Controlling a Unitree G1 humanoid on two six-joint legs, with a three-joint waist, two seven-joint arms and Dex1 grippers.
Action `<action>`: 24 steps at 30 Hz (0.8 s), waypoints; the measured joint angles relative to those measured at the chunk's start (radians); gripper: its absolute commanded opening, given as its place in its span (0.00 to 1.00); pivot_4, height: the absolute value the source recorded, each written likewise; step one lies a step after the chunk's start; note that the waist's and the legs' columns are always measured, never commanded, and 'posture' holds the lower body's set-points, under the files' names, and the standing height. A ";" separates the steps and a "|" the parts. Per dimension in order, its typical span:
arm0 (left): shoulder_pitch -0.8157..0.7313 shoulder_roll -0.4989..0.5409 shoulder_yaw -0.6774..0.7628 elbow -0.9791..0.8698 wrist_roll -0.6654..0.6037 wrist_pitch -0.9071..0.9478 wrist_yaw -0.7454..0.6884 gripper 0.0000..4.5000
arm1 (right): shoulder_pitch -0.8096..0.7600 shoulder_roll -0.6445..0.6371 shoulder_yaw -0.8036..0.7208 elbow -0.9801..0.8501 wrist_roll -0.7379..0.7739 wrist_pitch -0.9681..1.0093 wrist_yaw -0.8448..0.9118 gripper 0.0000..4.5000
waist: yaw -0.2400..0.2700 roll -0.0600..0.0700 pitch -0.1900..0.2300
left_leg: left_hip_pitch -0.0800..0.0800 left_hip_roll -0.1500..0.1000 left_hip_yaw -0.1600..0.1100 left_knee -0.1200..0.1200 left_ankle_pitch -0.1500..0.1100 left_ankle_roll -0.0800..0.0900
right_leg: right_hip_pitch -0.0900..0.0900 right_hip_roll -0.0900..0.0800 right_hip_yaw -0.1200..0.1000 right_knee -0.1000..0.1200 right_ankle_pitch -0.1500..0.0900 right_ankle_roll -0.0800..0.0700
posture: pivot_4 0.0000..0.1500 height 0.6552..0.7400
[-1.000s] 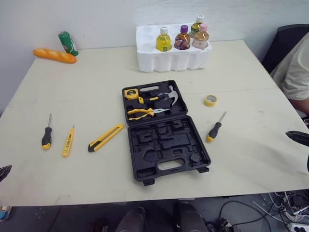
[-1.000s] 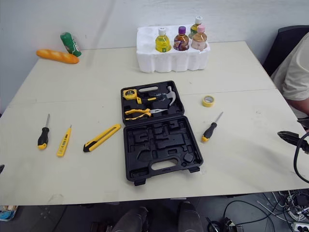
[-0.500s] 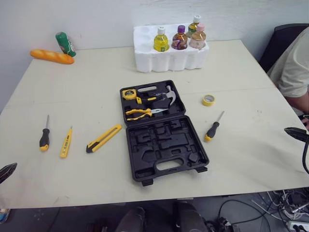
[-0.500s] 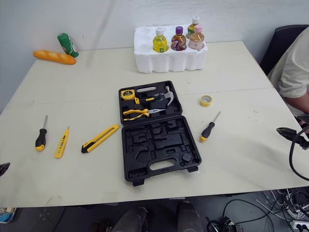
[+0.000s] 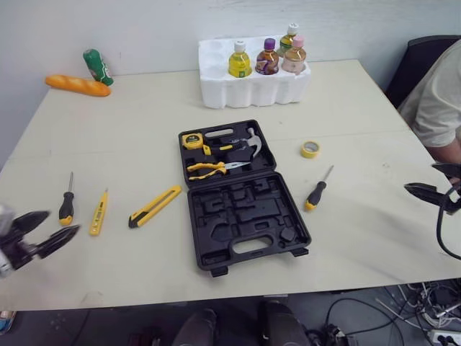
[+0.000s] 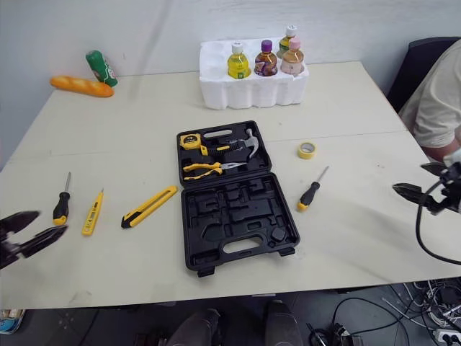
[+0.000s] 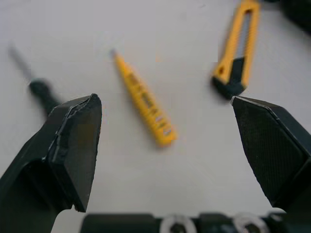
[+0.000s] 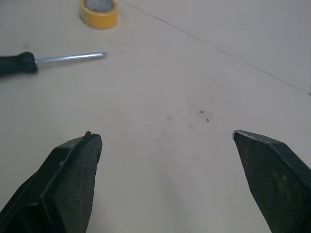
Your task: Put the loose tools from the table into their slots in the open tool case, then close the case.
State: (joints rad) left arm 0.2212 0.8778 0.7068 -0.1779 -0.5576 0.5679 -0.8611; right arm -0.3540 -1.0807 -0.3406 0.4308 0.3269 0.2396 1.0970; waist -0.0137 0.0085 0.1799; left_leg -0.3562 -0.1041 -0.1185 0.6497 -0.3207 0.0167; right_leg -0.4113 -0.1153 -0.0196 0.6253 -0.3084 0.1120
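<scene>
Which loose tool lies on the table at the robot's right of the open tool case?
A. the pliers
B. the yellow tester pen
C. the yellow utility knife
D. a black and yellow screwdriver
D: a screwdriver lies right of the tool case; the utility knife and tester pen lie on its left, and the pliers sit inside it.

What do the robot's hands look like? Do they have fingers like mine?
Not like yours. The left gripper and the right gripper each have just two black fingers. The fingers are shaped like pointy wedges, wide at the base and narrow at the tip, with flat, finely textured inner faces. A thin black cable loops down beside the right one.
</scene>
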 measured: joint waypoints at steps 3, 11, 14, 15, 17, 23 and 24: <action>-0.096 0.002 -0.135 -0.088 -0.004 0.046 0.025 0.94 | -0.049 0.074 0.065 -0.143 0.008 0.076 -0.042 1.00 | -0.003 0.000 0.000 | 0.001 0.002 0.003 0.000 0.000 -0.001 | 0.000 0.002 0.002 0.001 0.000 -0.001 | 1.00 0.97; -0.361 -0.041 -0.454 -0.042 0.090 0.109 0.128 0.19 | -0.285 0.243 0.314 -0.256 -0.051 0.216 -0.121 0.46 | -0.004 0.000 0.000 | 0.001 0.002 0.005 0.001 0.000 -0.001 | -0.003 0.003 0.004 0.001 0.000 -0.001 | 1.00 0.97; -0.417 -0.074 -0.550 0.011 0.131 0.108 0.133 0.00 | -0.328 0.293 0.392 -0.216 -0.105 0.209 -0.126 0.14 | 0.003 -0.001 0.000 | -0.001 0.002 0.005 0.001 0.000 0.000 | -0.004 0.003 0.004 0.001 0.000 -0.001 | 1.00 0.97; -0.439 -0.083 -0.576 0.036 0.143 0.107 0.137 0.00 | -0.340 0.311 0.415 -0.189 -0.122 0.196 -0.128 0.03 | 0.006 -0.002 0.000 | -0.001 0.002 0.005 0.001 0.000 0.000 | -0.004 0.003 0.004 0.001 0.000 -0.001 | 1.00 0.97; -0.490 -0.112 -0.617 0.082 0.176 0.099 0.150 0.00 | -0.368 0.350 0.445 -0.124 -0.159 0.167 -0.146 0.01 | 0.011 -0.002 0.000 | -0.001 0.002 0.006 0.001 0.000 0.000 | -0.005 0.003 0.004 0.001 0.000 -0.001 | 1.00 0.97; -0.592 -0.203 -0.702 0.150 0.220 0.085 0.169 0.00 | -0.425 0.450 0.475 -0.001 -0.234 0.102 -0.221 0.01 | 0.012 -0.003 0.000 | -0.002 0.002 0.005 0.004 0.000 -0.001 | -0.005 0.003 0.003 0.003 0.001 0.000 | 1.00 0.97; -0.597 -0.205 -0.711 0.150 0.225 0.086 0.168 0.00 | -0.425 0.456 0.477 0.011 -0.242 0.097 -0.228 0.01 | 0.012 -0.003 0.000 | -0.002 0.002 0.005 0.004 0.000 -0.001 | -0.005 0.003 0.003 0.003 0.001 0.000 | 1.00 0.97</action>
State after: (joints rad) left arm -0.3761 0.6726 -0.0041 -0.0278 -0.3330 0.6541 -0.6931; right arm -0.7787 -0.6251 0.1368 0.4423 0.0851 0.3369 0.8687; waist -0.0018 0.0058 0.1802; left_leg -0.3586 -0.1025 -0.1133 0.6538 -0.3206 0.0160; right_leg -0.4163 -0.1121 -0.0163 0.6281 -0.3079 0.1116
